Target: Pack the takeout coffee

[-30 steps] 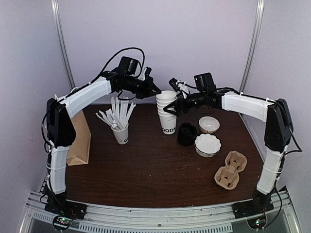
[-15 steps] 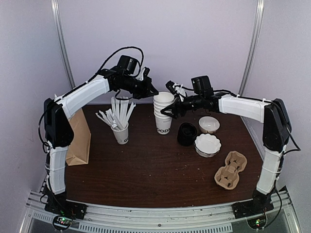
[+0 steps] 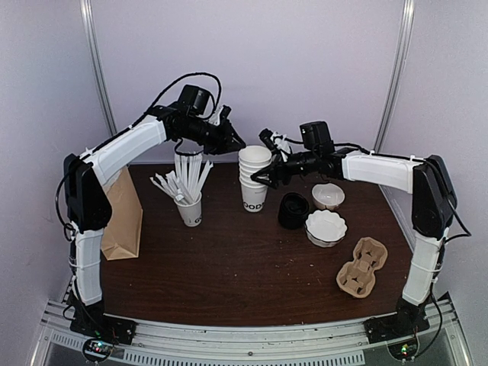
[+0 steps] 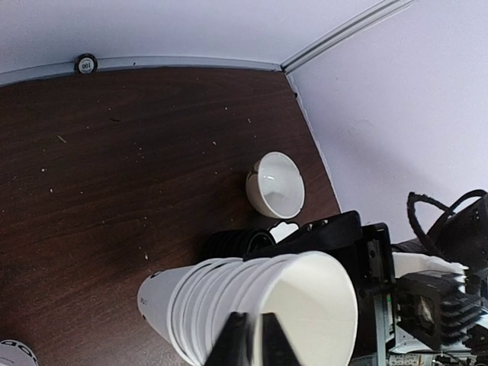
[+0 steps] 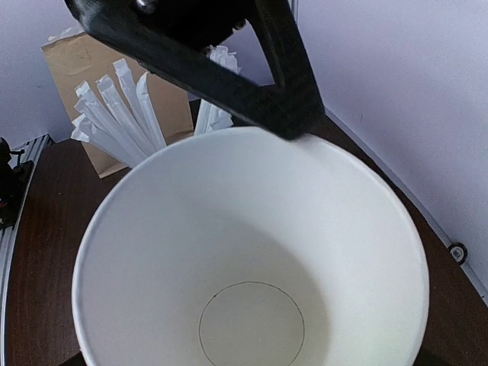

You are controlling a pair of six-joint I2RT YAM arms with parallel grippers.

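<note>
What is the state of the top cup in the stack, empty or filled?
Empty. The right wrist view looks straight into the top cup of the stack: bare white walls and bottom, nothing inside.

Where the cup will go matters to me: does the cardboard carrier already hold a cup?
No: in the top view the cardboard carrier lies with its wells open and nothing in them.

Looks like a robotics lab test booth to me, not a real café. Blank pale walls [image 3: 252, 61] box in a dark wood table [image 3: 229, 267]. Metal posts [image 3: 97, 69] run up its back corners. The left arm [image 3: 130, 145] and right arm [image 3: 381, 168] are bolted to an aluminium rail [image 3: 252, 335] along its near edge. The stack of paper cups [image 3: 254, 179], paper bag [image 3: 123, 221] and cup carrier [image 3: 362, 267] read as props.
</note>
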